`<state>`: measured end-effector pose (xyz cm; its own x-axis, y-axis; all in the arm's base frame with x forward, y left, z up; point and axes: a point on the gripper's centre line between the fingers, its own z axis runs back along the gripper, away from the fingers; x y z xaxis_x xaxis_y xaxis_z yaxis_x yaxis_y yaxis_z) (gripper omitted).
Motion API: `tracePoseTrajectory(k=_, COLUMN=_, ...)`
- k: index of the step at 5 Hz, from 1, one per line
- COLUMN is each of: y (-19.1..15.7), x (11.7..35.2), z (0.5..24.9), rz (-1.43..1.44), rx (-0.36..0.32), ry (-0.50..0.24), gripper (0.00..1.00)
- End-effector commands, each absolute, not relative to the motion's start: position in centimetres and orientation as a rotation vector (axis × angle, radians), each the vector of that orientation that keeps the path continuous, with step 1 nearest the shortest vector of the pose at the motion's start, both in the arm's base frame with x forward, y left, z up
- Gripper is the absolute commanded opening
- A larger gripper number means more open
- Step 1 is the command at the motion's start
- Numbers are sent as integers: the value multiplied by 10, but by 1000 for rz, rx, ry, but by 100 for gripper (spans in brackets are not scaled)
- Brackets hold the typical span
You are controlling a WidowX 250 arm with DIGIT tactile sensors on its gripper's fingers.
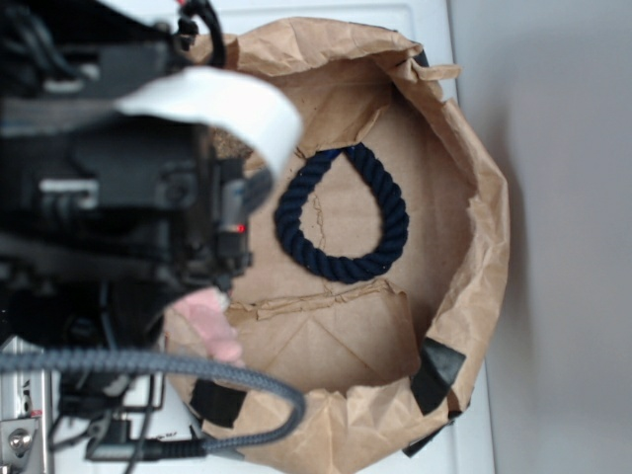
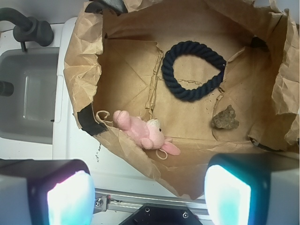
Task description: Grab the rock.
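Note:
The rock (image 2: 225,117), a small rough grey-brown stone, lies on the floor of the brown paper bin (image 2: 84,61), towards its right side in the wrist view. My gripper (image 2: 147,194) hangs high above the bin's near edge, open, with nothing between its two fingers (image 2: 68,197). The rock sits well ahead and to the right of the gripper. In the exterior view the arm (image 1: 118,178) covers the bin's left part and the rock is partly hidden.
A dark blue rope ring (image 2: 193,70) (image 1: 342,213) lies mid-bin, just beyond the rock. A pink plush bunny (image 2: 140,132) (image 1: 212,324) rests against the near wall. A grey sink (image 2: 28,93) lies left of the bin. Crumpled paper walls (image 1: 484,247) ring the bin.

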<state>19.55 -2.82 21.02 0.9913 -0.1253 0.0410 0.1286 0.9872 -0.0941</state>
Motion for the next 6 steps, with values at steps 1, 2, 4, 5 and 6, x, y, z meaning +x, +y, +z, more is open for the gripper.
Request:
tracePoseTrajectory(k=1, y=-25, x=197, z=216, rz=-118, rx=-94, ry=-69, gripper=100)
tracePoseTrajectory(k=2, y=-12, x=238, z=203, rz=-169, rx=-178, ry=-57, gripper=100)
tracePoseTrajectory(k=4, y=7, x=291, z=173, rz=-188, rx=-218, ry=-43, gripper=100)
tracePoseTrajectory(k=5, y=15, x=274, z=164, rz=-313, rx=-230, ry=-105, gripper=100)
tracePoseTrajectory(k=6, y=28, x=269, z=145, rz=-357, rx=-195, ry=-239, gripper=100)
